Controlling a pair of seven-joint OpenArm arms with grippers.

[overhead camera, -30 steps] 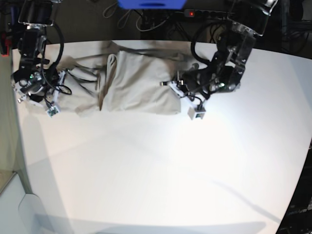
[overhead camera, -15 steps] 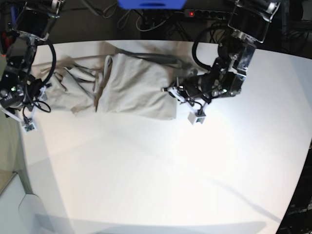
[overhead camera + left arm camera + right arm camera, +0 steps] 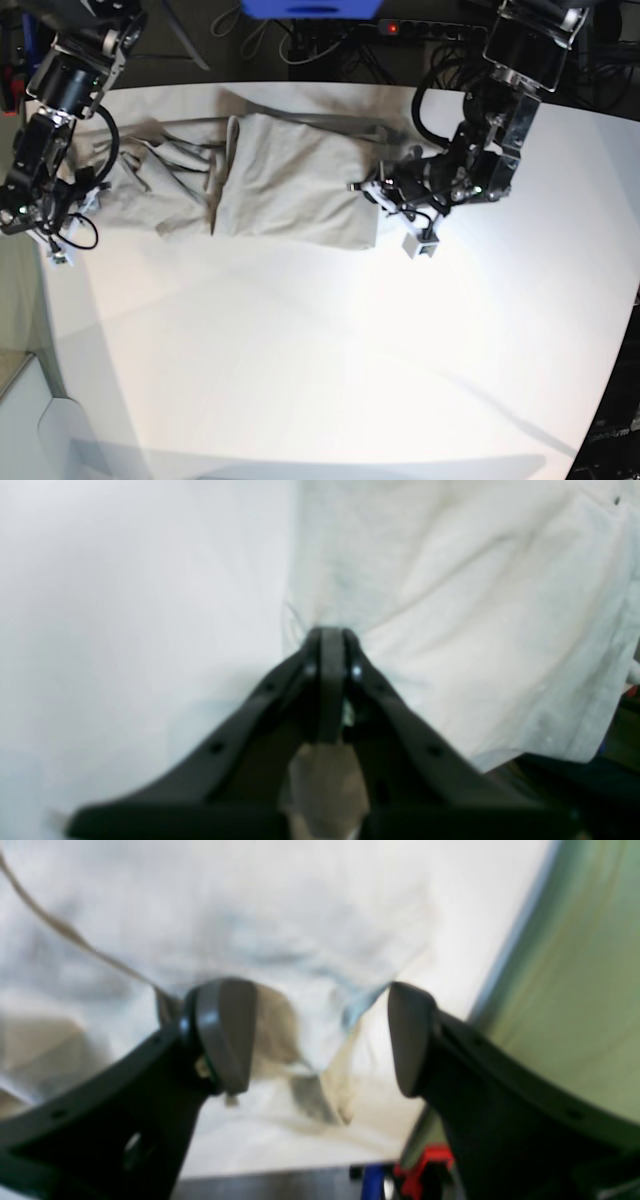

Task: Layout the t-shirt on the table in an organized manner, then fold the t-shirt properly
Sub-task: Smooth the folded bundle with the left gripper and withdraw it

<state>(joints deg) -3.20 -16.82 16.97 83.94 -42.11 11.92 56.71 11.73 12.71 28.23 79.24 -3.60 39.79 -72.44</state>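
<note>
Shirt (image 3: 270,185) lies stretched sideways along the far part of the table (image 3: 330,360), soft grey-beige cotton, creased into long folds, with its bunched, more rumpled end toward the base view's left. No print, label or writing can be read on it; both wrist views are blurred. The tabletop is smooth, plain white, with a rounded edge.

The left gripper (image 3: 327,635) is clenched on the shirt's edge at the base view's right end, its dark tapered fingers (image 3: 350,652) pressed together with cloth puckering out from the tips. That arm reaches down from the far edge, bent sharply at the elbow, wrist low over the table.

The right gripper (image 3: 320,1035) hangs spread wide and released at the shirt's other end, near the table's left edge, holding nothing; its rounded grey pads (image 3: 225,1030) stand apart above crumpled cloth.
</note>
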